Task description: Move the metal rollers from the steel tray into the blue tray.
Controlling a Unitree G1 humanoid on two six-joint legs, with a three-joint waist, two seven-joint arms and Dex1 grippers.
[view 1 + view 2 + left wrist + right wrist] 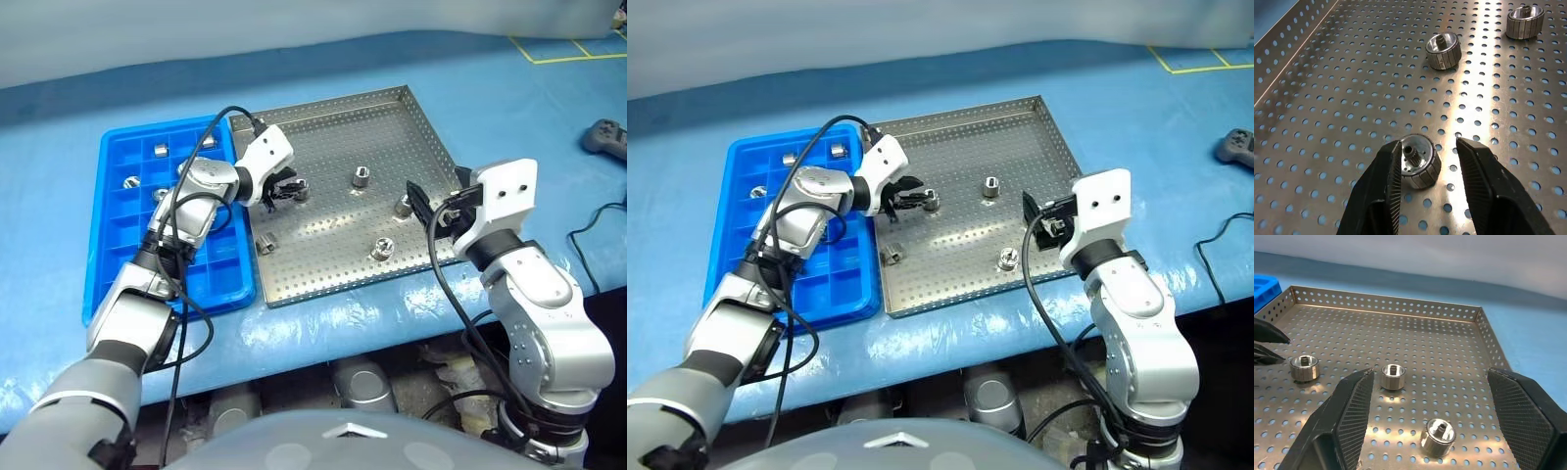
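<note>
Left gripper (1426,176) down over the steel tray (392,127), near its left edge in the centre of the left eye frame, jaws parted and straddling one roller (1419,166) that sits on the perforated floor. Near finger (1382,191) just beside or touching that roller's rim (cannot tell which); far finger (1479,181) apart from it with a gap showing. Not clamped.

Right gripper (1430,396) at the right edge of the steel tray, centre right of the left eye frame, jaws spread wide and grasping nothing; hovers above the tray floor, pointing across it toward the far rim.

Metal rollers on the steel tray: one between the left fingers, one upper middle of the tray (361,177), one by the right rim just beside the right gripper (403,205), one lower middle (380,249), one near the lower left edge (265,243), this last lying on its side.

Blue tray (118,284) at left of the frame, touching or just beside the steel tray's left rim. Rollers already in its compartments: two in the top row (160,151), another a row lower toward the left (130,182) (others may sit hidden behind the left arm).
</note>
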